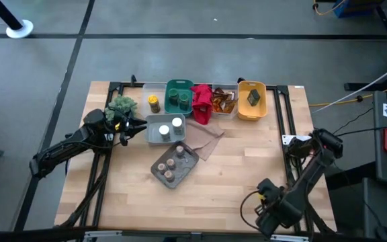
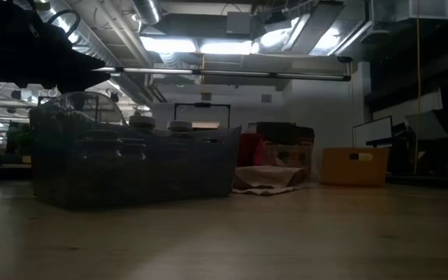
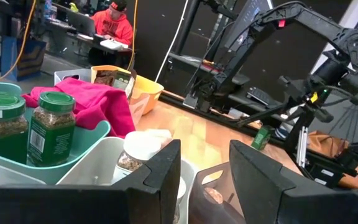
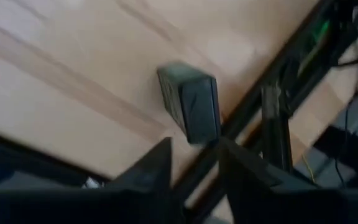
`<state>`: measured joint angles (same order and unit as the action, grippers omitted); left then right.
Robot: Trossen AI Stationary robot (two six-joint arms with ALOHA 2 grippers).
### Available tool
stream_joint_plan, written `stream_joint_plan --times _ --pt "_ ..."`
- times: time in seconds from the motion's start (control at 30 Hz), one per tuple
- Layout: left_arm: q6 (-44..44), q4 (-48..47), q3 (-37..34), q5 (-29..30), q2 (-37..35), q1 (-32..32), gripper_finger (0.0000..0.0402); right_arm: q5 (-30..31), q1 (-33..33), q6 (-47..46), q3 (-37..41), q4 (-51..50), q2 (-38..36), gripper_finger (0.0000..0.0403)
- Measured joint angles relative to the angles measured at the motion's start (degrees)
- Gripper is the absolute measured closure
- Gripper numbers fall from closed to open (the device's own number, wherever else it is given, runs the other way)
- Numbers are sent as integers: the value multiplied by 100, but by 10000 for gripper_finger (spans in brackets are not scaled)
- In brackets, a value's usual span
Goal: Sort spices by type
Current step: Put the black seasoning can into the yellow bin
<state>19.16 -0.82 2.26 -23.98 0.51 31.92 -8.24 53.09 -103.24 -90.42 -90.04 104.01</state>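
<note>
Far left of the surface [image 1: 247, 175]: left hand [image 1: 140, 127] raised beside the small green plant [image 1: 121, 105], fingers apart with nothing between them, pointed at the grey bin [image 1: 154, 133] holding the white-lidded jars [image 1: 177, 124]. Behind that bin, along the back edge: a clear bin with the yellow-lidded jar [image 1: 153, 103], then a teal bin with the green-lidded jars [image 1: 178, 99]. Next to it, the red cloth [image 1: 202, 103], bunched up. Nearer the front, about mid-surface: a grey tray [image 1: 189, 162] set at an angle, carrying the tan-lidded jars [image 1: 170, 163]. Further right at the back: orange-brown packets [image 1: 224, 101] in a clear bin, then a dark green packet [image 1: 252, 98] in the yellow bin [image 1: 242, 111]. Far right, by the surface's edge rail: right hand [image 4: 194, 146] raised, fingers parted, with a small dark green box [image 4: 190, 102] standing on the wood just past the fingertips; contact impossible to tell.
</note>
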Motion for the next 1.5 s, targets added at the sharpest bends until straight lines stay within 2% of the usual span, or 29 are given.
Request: stream_joint_plan --times 0.1,0.2,0.37,0.63,0.93,1.2,1.5 --pt "-2 -2 0 2 0 0 274 -433 -117 41 1 2 0 219" --pt "-2 -9 0 1 1 0 274 -438 -149 176 3 2 0 169" --pt "-88 -13 2 0 0 0 274 -421 -132 586 37 14 0 127" --pt "-157 -17 2 -1 2 -2 274 -427 -136 1229 668 75 0 131" --pt "-157 -20 2 -1 0 1 274 -828 -136 1377 1374 1235 0 154" --pt "-162 -20 2 -1 2 -1 274 -843 -136 1386 1708 1156 -13 164" --pt "-172 -20 2 -1 2 -1 274 -1121 -136 1666 1721 1409 -7 165"
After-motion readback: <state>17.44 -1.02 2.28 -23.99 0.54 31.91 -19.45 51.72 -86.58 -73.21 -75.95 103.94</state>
